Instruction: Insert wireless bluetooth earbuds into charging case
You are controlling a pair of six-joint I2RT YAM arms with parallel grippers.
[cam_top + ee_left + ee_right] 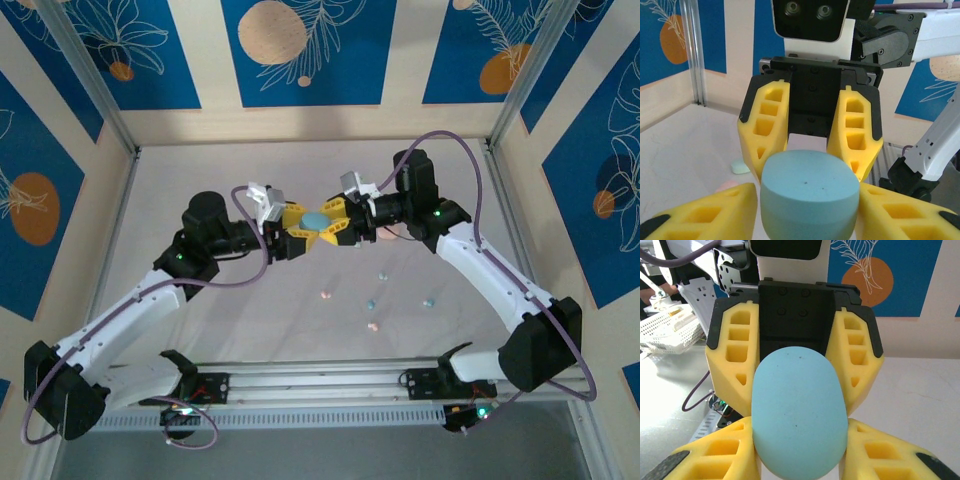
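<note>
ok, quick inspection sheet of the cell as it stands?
Surface: white table, plain.
Job's things: light blue case held up between the two arms; six earbuds loose on the table.
Clutter: mint case lying on the table.
Grippers: right claw shut on the light blue case; left claw flanks it, contact unclear.
Cables: purple cables loop along both arms, away from the earbuds.
Surroundings: blue patterned panels, metal frame posts.

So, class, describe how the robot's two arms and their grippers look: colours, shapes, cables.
Both the left arm and right arm have white links, black joints, a looping purple-grey cable and small green lights. The left gripper and right gripper have chunky yellow fingers with cut-out cells on black mounts.
</note>
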